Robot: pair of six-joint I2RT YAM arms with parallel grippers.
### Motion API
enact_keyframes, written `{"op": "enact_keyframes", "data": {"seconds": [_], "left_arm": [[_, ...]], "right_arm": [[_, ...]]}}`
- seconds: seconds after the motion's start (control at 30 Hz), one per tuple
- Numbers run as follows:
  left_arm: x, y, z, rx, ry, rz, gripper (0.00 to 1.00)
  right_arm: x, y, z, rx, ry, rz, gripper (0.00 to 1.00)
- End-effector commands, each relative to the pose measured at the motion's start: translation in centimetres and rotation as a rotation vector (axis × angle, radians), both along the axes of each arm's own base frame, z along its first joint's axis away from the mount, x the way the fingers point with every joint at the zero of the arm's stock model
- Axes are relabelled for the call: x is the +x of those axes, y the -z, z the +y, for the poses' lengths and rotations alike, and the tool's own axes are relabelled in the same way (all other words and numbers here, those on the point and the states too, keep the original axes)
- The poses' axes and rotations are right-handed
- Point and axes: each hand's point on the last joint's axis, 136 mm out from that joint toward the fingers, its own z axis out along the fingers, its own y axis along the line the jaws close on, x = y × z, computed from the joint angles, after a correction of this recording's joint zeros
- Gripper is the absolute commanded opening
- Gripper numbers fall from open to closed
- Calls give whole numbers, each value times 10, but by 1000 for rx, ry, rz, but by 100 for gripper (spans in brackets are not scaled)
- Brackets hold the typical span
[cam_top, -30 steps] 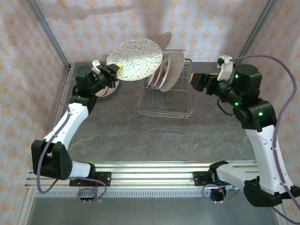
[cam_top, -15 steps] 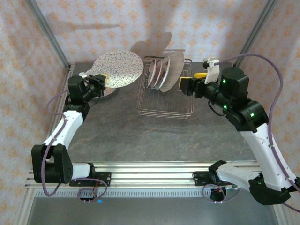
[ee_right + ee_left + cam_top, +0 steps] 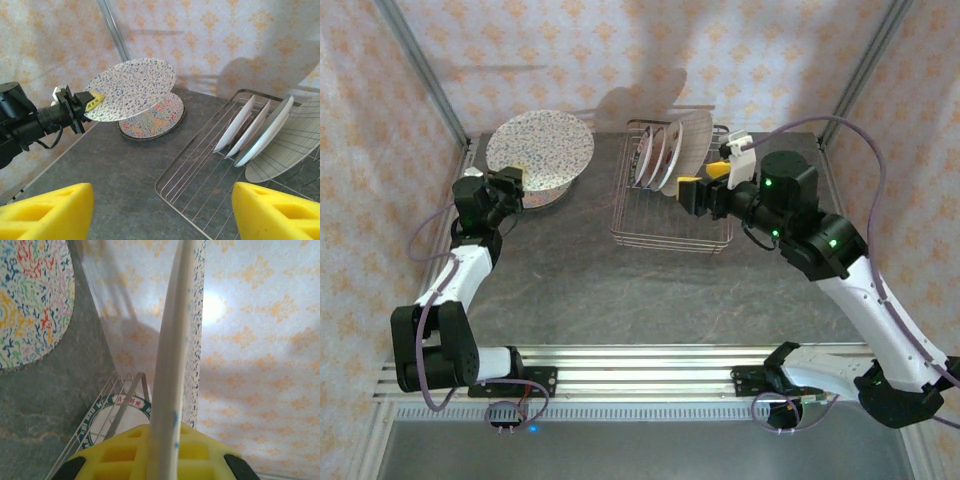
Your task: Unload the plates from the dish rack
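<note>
Speckled plate (image 3: 540,148) in L hand (image 3: 512,181)

My left arm (image 3: 460,272) and right arm (image 3: 865,295): white shells, black joint housings, with green lights (image 3: 833,241) on the right one. Lilac cables (image 3: 840,119) loop along both. My left claw (image 3: 512,181) and right claw (image 3: 695,188): black bodies, yellow pads (image 3: 200,455) with moulded pockets.

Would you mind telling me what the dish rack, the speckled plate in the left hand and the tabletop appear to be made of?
Dish rack: thin shiny silver rods, so probably plated steel wire. Speckled plate: smooth printed face, thick pale edge, likely glazed ceramic or melamine. Tabletop: dark grey with mottled stone-like veining, matte; stone or laminate, unclear.
</note>
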Motion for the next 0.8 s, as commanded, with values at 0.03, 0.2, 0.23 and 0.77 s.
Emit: {"op": "enact_keyframes", "data": {"seconds": [0.03,0.2,0.23,0.77], "left_arm": [[7,-24,15,51,-41,-127,0],[14,-13,23,65,-71,-117,0],[15,-10,24,68,-75,-115,0],[42,36,56,117,-152,-37,0]], "right_arm": [[4,-2,8,-24,-5,-45,73],[4,-1,15,-26,-17,-43,73],[4,0,16,-26,-20,-43,73],[7,5,20,-24,-24,-36,73]]}}
